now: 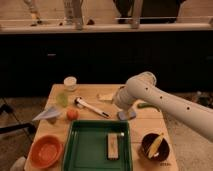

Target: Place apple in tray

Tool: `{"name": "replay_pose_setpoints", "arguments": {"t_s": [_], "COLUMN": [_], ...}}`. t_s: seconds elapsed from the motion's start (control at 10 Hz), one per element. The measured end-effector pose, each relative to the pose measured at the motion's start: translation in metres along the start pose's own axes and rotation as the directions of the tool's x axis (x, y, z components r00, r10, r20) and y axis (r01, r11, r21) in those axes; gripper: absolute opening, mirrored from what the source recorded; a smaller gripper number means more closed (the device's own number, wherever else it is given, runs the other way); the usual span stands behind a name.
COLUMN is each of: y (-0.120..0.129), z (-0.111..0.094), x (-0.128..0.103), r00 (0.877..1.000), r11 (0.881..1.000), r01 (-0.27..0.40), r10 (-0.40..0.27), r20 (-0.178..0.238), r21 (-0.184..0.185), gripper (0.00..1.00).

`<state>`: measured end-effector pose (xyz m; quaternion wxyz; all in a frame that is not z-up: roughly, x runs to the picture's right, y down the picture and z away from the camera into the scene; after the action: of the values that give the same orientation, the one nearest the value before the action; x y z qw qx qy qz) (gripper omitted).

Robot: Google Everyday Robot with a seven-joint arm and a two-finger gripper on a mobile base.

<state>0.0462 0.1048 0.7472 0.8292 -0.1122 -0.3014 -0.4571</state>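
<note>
The wooden table (150, 124) carries everything, and the robot's 1 white arm (165, 102) reaches in over it from the right of the view. Its gripper (120, 103) hangs well above the table's middle. It is tucked behind the wrist, so I cannot tell whether it is open or closed; nothing shows in its hold.

Just nearer the camera than the gripper lies the dark-green tray (90, 150), with a pale bar-shaped item (114, 145) lying in it. 2 bowls flank the tray: an orange bowl (46, 150) far off to the gripper's left in view, and a dark bowl (154, 146) holding something yellow, to its near right. A white-handled utensil (93, 107) lies between the gripper and the apple (72, 114).

The apple sits on the table well to the left of the gripper in view, just beyond the tray's far-left corner and outside it. Being round, it has no long axis, and its stem direction cannot be made out.

The step in hand looks like the approach. The next move calls for travelling leftward past the utensil, descending over the apple and closing around it.
</note>
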Motion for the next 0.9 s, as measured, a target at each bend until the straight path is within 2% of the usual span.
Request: {"name": "replay_pose_setpoints", "arguments": {"t_s": [0.5, 0.7, 0.9], "y": [0.000, -0.010, -0.036], "z": [0.000, 0.008, 0.025], "x": [0.000, -0.005, -0.017], "r00": [1.000, 0.998, 0.990], "r11": [1.000, 0.998, 0.991], "r01": [0.001, 0.060, 0.136], "r10": [-0.001, -0.060, -0.136], "r20": [0.001, 0.021, 0.048], "r21": [0.001, 0.004, 0.006], "gripper": [1.00, 1.00, 1.00]}}
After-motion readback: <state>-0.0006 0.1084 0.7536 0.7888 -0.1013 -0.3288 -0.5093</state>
